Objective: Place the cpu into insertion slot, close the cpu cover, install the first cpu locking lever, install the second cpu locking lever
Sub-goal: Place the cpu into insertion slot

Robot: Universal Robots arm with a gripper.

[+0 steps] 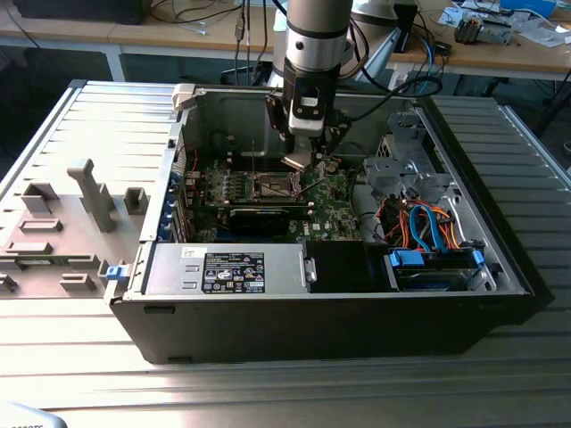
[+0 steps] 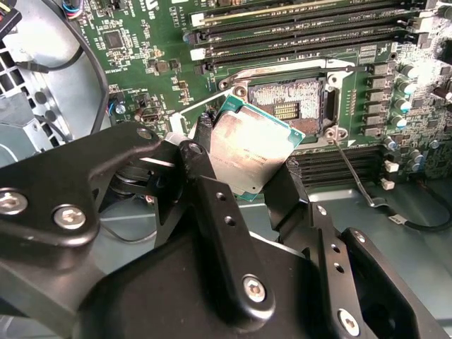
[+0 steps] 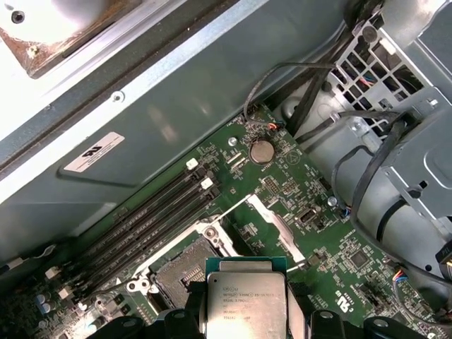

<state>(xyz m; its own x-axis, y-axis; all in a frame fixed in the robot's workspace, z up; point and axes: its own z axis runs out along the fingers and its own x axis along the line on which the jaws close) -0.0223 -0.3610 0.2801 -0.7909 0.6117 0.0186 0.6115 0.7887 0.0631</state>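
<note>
Fingers (image 2: 203,138) pinch the cpu (image 2: 254,148) by opposite edges, as the second wrist view shows. The exterior view places the gripper (image 1: 308,153) inside the open computer case (image 1: 312,312). Within it, from the exterior view's left, are the insertion slot (image 1: 275,185) with its contacts bare, the tilted cpu near it, and blue and orange cables (image 1: 428,223).

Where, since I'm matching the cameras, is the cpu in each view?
Exterior view: the cpu, held in the gripper over the motherboard.
Second wrist view: cpu, tilted, beside the insertion slot.
First wrist view: cpu beside the insertion slot.
Shared landmark: the insertion slot.
</note>
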